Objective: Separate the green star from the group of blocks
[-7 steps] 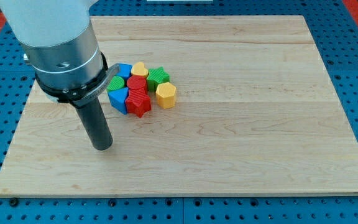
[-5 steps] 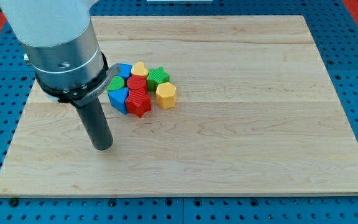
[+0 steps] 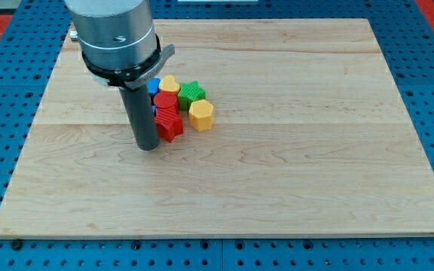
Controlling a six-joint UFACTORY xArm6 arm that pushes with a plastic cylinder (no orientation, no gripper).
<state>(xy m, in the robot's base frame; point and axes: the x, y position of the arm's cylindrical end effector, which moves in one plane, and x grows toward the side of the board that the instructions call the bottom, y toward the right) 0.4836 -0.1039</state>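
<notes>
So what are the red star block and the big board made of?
The red star block looks like plastic, probably 3D-printed: fine ridged lines run across its faces and the colour is flat and matte. The board looks like pale wood, with long grain streaks and faint seams between planks, and a smooth, lightly sealed surface. My tip rests on the board just to the view's left of that star.

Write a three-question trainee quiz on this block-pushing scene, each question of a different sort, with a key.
1. True or false: my tip stands at the view's right of the block cluster.
2. Which block lies farthest toward the view's right? A) the red star B) the yellow hexagon C) the blue block
3. Fill in: the green star sits directly above the ______ block in the view.

Key: 1 false, it is at the cluster's lower left, beside the red star; 2 B; 3 yellow hexagon.
</notes>
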